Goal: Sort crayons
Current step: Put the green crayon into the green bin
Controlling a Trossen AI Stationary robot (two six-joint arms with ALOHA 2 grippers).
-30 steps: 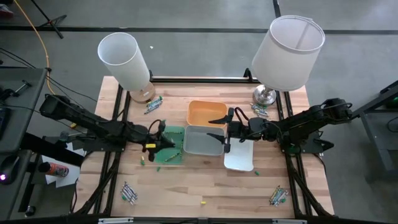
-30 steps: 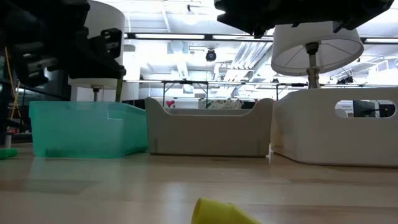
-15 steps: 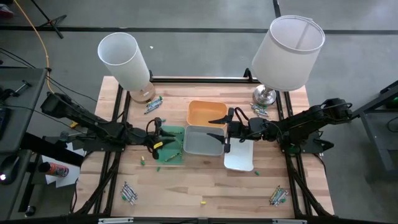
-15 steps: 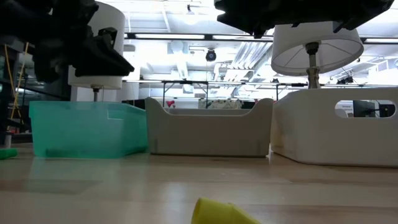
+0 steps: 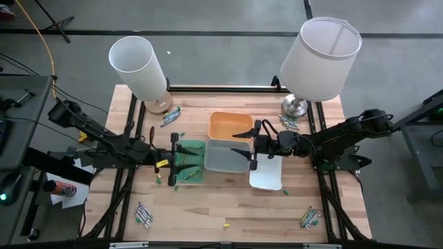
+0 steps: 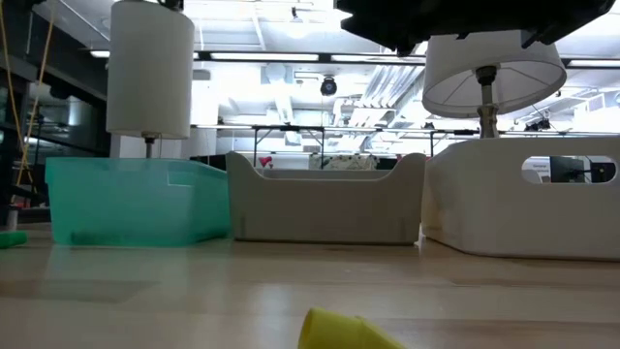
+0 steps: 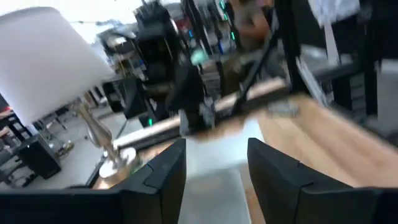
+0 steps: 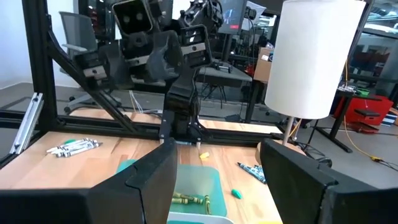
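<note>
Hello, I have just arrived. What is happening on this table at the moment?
A two-armed robot is sorting crayons into small plastic trays. The left gripper is open and empty high above the green tray, which already holds a few green crayons. The right gripper waits open over the grey tray, holding nothing. Bundles of crayons lie unsorted near the table's corners, and loose crayons around the trays.

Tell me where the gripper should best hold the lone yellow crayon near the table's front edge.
Probably at the middle of the yellow crayon, coming straight down from above. It lies flat and alone on the bare table, so the fingers could close across its thin width.
</note>
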